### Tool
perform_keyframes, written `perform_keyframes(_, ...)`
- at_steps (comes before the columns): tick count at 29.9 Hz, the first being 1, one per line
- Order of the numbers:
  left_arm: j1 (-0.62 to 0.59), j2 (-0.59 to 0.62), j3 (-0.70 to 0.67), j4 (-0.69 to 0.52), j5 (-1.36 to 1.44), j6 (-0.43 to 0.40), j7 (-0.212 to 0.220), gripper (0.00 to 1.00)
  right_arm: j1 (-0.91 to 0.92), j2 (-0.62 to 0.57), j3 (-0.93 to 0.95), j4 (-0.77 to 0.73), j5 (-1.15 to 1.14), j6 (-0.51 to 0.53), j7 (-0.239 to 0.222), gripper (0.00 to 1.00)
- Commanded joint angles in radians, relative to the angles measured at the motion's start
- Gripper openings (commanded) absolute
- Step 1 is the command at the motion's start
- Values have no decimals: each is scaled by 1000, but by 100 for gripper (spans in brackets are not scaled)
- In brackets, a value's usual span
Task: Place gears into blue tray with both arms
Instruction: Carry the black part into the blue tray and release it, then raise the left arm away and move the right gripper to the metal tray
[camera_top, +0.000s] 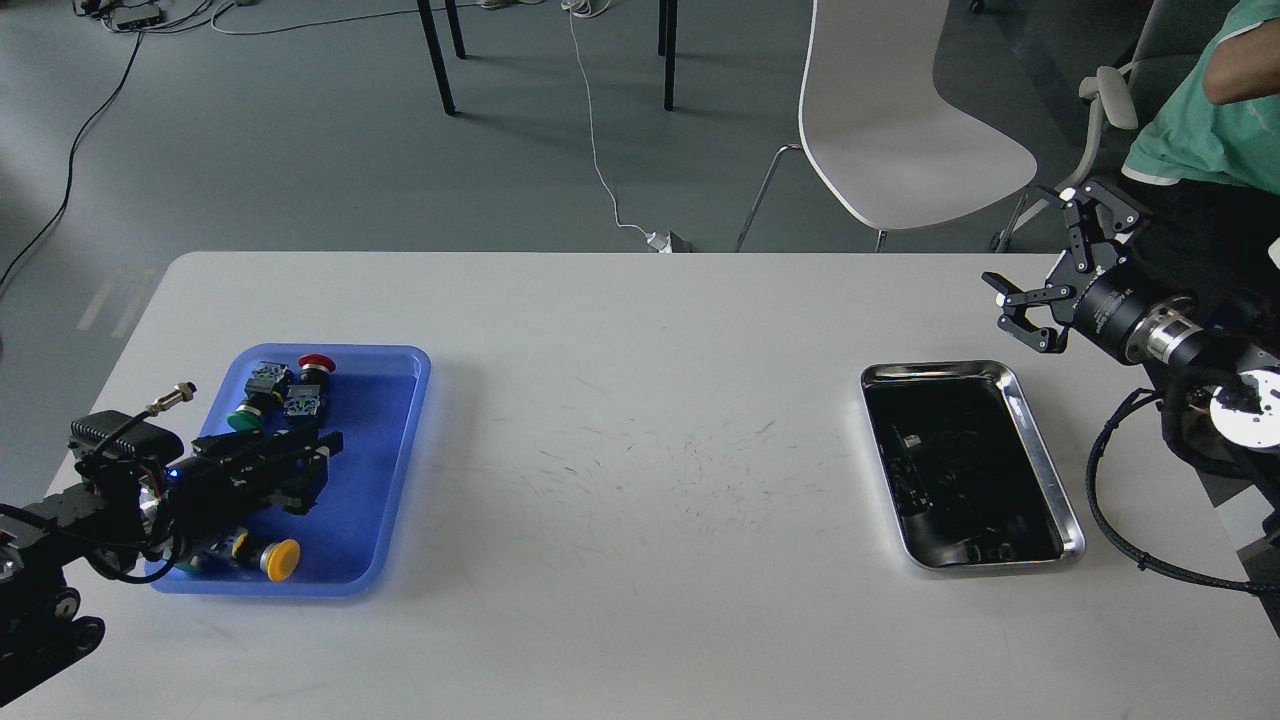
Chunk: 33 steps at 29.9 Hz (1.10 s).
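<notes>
Gears are hard to pick out from here; small dark bits lie inside the steel tray (1040, 455) at right, possibly them, but I cannot be sure. My left gripper (310, 470) sits low over the blue tray (400, 440), among the push-buttons (275, 390); its jaws are too dark to read. My right gripper (1040, 275) hangs beyond the steel tray's far right corner, fingers spread wide, holding nothing.

The blue tray (400, 450) is partly hidden by the left gripper (315, 470); gears cannot be made out in the steel tray (1045, 470).
</notes>
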Motion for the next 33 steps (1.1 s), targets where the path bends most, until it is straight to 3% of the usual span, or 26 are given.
perform_keyframes(1, -3, -1, -3, -2, -15, 0, -3, 77, 1, 4, 0, 0, 0, -1, -1, 97)
perform_keyframes(3, -7, 8, -7, -3, -44, 0, -6, 89, 2, 8, 0, 2, 0, -1, -1, 97)
perform_keyframes(5, -13, 16, -16, -8, -75, 1, -6, 94, 4, 8, 2, 2, 0, -1, -1, 97)
perform_keyframes(13, -163, 58, -131, -46, -292, -12, -4, 96, 25, 8, 6, 14, 3, 0, -1, 98)
perform_keyframes(21, -385, -36, -138, -34, -1066, -66, 17, 97, 25, 7, 40, 37, 6, 5, 0, 98)
perform_keyframes(27, -461, -109, -148, 78, -1464, -222, 55, 97, 24, 7, 112, 43, 11, 5, -1, 98)
perform_keyframes(33, -467, -283, -216, 357, -1597, -399, 60, 97, 27, -18, 100, 129, 2, -3, -6, 98)
